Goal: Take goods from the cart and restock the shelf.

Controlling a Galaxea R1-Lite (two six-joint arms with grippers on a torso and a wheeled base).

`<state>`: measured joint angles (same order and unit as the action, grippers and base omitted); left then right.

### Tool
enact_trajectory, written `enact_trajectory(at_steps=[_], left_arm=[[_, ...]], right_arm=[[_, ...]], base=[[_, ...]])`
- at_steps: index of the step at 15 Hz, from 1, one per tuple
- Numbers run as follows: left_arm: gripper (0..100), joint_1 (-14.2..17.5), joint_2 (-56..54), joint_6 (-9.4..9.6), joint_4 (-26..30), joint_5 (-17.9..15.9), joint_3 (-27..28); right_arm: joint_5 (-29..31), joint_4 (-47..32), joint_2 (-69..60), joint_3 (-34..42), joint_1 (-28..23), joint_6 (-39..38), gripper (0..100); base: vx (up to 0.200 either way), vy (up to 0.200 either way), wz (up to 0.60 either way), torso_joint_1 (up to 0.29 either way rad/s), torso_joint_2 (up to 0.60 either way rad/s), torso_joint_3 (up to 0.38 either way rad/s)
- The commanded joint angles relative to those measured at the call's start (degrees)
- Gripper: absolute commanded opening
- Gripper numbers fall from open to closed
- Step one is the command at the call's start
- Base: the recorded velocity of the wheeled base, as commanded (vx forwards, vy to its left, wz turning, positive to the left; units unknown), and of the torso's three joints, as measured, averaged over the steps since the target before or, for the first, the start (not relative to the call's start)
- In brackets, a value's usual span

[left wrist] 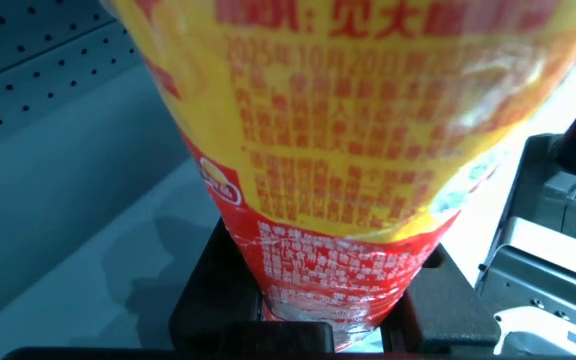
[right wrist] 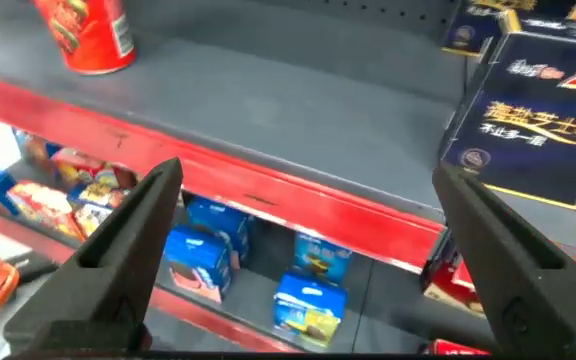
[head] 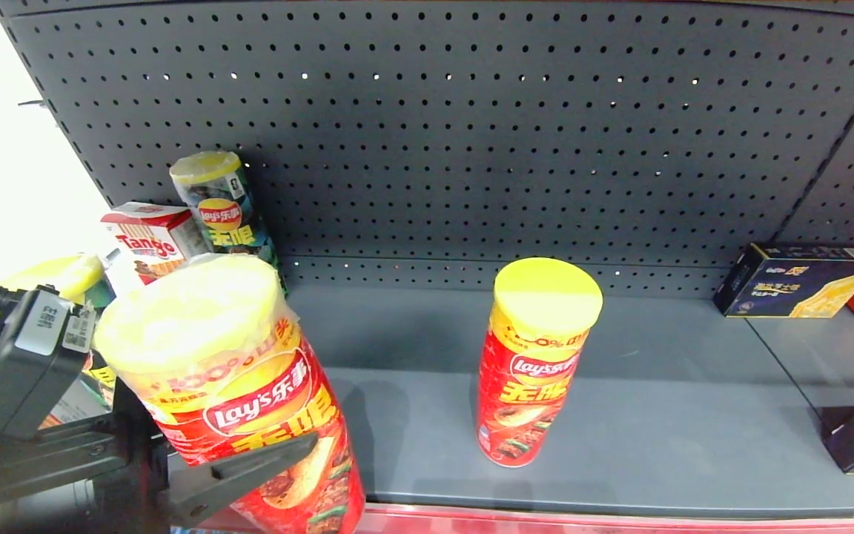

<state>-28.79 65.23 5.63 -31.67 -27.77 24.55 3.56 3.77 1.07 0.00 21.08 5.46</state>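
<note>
On a grey shelf (head: 657, 415), one red chip can (head: 534, 363) stands mid-board, a navy box (head: 798, 282) far right, a dark can (head: 223, 208) and wafer box (head: 149, 237) rear left. The left pincer (left wrist: 323, 305) pinches a second red can (head: 234, 386) at the left front; the right pincer (right wrist: 308, 190) hangs spread.

head: down onto shelf (head: 657, 415) | left wrist: close on can (left wrist: 338, 200) | right wrist: same shelf

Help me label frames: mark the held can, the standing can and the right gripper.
held can (head: 249, 400): head view, label.
standing can (head: 531, 386): head view, label.
right gripper (right wrist: 306, 170): right wrist view, between fingertips.
</note>
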Motion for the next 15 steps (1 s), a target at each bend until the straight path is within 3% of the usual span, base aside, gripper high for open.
enact_trajectory(at_steps=[1,4,7,11,13,15], left_arm=[[0,-1.09,0.07,-0.01,-0.23,-0.09,0.15],[0,-1.09,0.51,-0.09,-0.23,-0.97,0.76],[0,-0.74,0.42,-0.09,-0.32,-1.41,0.76],[0,-0.91,0.07,-0.09,-0.41,-1.5,0.06],[0,-1.0,0.07,-0.09,-0.41,-2.11,0.23],[0,-1.0,0.16,-0.09,-0.41,-2.99,0.32]], right_arm=[[2.33,-0.25,-0.63,0.0,-2.88,-1.42,100],[2.42,-0.43,5.52,0.0,-7.19,-3.97,100],[6.64,-0.34,4.82,0.0,-12.46,-4.14,100],[5.67,-0.25,4.73,0.0,-12.46,-7.48,100],[-3.03,-3.06,4.73,0.0,-12.46,-4.76,100],[-4.53,-3.94,4.73,0.0,-12.38,-4.32,100]], base=[[0.0,0.0,0.0,0.0,0.0,0.0],[0.0,0.0,0.0,0.0,0.0,0.0],[0.0,0.0,0.0,0.0,0.0,0.0],[0.0,0.0,0.0,0.0,0.0,0.0],[0.0,0.0,0.0,0.0,0.0,0.0],[0.0,0.0,0.0,0.0,0.0,0.0]])
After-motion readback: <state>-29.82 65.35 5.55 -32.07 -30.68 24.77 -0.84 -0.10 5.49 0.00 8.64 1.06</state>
